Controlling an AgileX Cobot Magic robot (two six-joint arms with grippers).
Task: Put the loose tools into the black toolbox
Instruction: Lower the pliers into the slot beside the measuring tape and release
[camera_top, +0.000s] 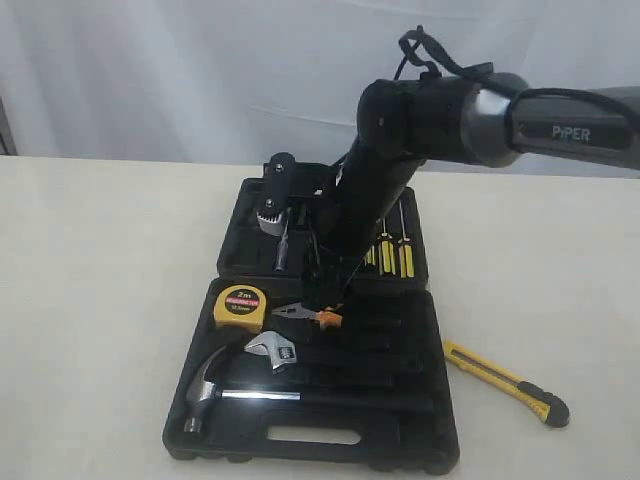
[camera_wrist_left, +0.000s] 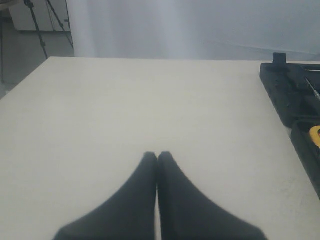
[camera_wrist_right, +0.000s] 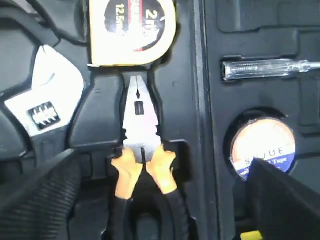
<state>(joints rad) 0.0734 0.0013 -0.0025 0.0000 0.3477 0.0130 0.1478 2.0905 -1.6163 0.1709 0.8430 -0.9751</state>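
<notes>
Black moulded plastic makes up the black toolbox (camera_top: 420, 445), which lies open on the pale table (camera_top: 100, 300), its 2 halves flat. The right gripper (camera_top: 325, 295) hangs low over the case with its jaws spread wide and nothing in them. In the right wrist view its fingers (camera_wrist_right: 45, 200) stand on either side of the orange-and-black-handled pliers (camera_wrist_right: 142, 130) without touching them. The pliers lie in their shaped recess in the half with the slot handle, nose pointing at the yellow tape measure (camera_top: 240, 307), which sits in the pocket just beside them. The small tape roll (camera_wrist_right: 262, 145) rests in a round pocket in the other half, near a clear-handled screwdriver (camera_wrist_right: 265, 70). The yellow-and-black utility knife (camera_top: 505, 382) lies on the table to the right of the case, outside it and apart from its edge. A steel claw hammer (camera_top: 215, 385) and an adjustable wrench (camera_top: 272, 350) sit in the handle half, and 3 yellow-handled screwdrivers (camera_top: 392, 255) in the far half. The left gripper (camera_wrist_left: 157, 156) is over bare table to the left of the case, jaws pressed together and holding nothing.
</notes>
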